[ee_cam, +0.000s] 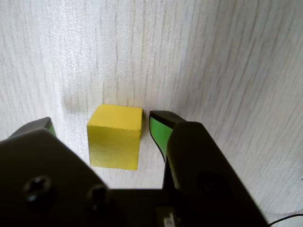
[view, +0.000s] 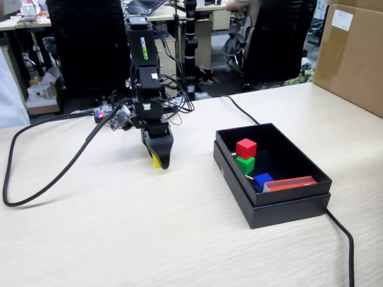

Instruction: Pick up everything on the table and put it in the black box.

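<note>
Straddling the yellow cube [ee_cam: 115,137] at lower centre of the wrist view, the gripper [ee_cam: 102,125] stands released — the cube sits square on the table [ee_cam: 213,56], no long axis — while the black box [view: 287,206] lies right.

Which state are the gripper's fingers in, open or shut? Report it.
Open: in the wrist view the fingers straddle the yellow cube with a gap on each side, cube resting on the table.
</note>
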Motion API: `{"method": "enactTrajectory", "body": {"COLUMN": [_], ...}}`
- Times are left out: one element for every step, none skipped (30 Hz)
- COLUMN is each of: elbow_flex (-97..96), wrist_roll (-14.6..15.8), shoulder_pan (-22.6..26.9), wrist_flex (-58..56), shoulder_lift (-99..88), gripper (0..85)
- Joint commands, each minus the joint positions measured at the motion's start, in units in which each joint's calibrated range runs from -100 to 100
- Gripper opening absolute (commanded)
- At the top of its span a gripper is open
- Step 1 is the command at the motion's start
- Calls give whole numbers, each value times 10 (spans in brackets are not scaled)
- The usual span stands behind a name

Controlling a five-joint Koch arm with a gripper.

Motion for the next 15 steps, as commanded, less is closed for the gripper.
{"method": "enactTrajectory", "body": {"elbow_flex": [34,38,44,48,53,59,69,88,115,134,188,235,255,294,335], "wrist_roll": [21,25,27,29,29,29,29,28,28,29,31,34,34,34,35], "shoulder_pan": [2,2,2,2,2,2,2,1,2,5,13,22,27,36,46], "wrist_flex": [4,6,7,7,7,5,1,-11,-31,-39,-64,-80,-85,-93,-97], "shoulder_lift": [4,4,4,-1,-8,-16,-30,-47,-68,-79,-102,-108,-108,-107,-96], "gripper": [301,187,148,120,104,102,102,101,101,101,101,101,101,101,101]}}
